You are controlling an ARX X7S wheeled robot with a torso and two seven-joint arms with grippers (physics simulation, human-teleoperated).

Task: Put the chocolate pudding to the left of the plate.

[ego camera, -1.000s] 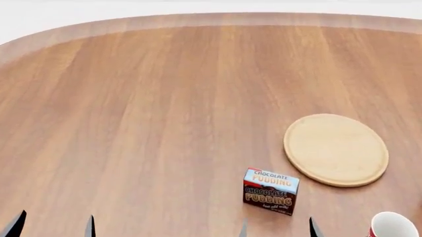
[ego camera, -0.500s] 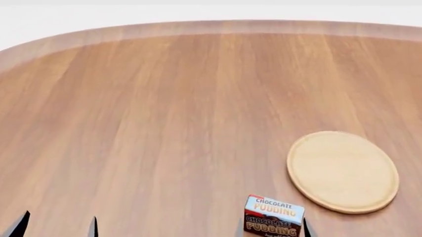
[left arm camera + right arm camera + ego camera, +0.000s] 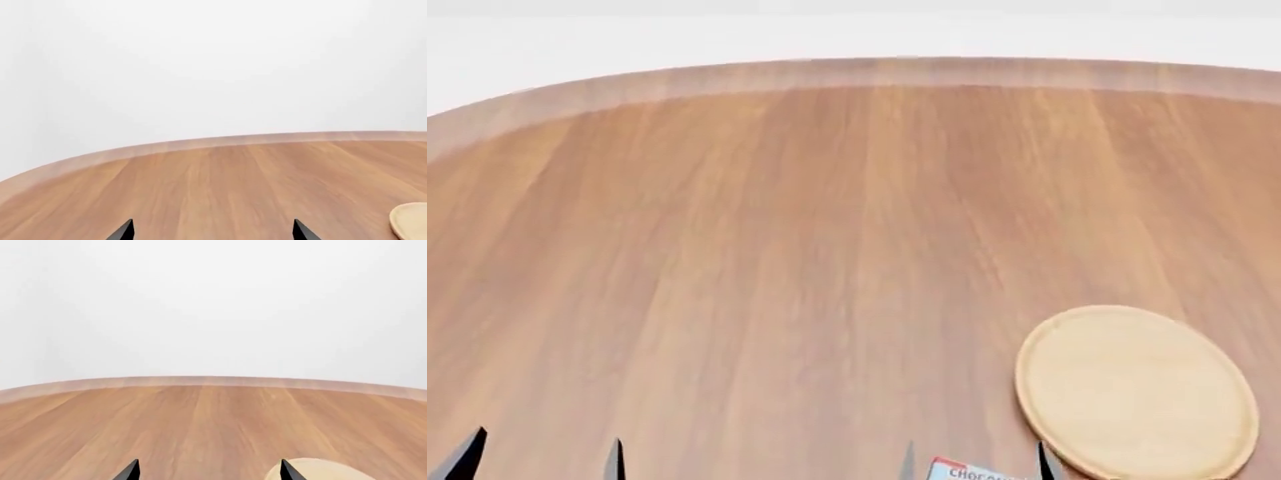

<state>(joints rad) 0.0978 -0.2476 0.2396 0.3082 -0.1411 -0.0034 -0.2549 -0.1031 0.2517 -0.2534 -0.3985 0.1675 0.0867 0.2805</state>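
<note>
Sitting at the very bottom edge of the head view, right of centre, the chocolate pudding (image 3: 972,471) is being shown only as a sliver of its light blue top — its long axis cannot be told. It is being framed between the two dark fingertips of the right gripper (image 3: 974,462), so the right arm is judged nearer. The plate (image 3: 1136,392) is lying at lower right on the wooden table (image 3: 801,250), just beside the carton. The left gripper (image 3: 545,456) is being held at lower left, well apart. Both pincers are being kept spread — nothing is being grasped.
</note>
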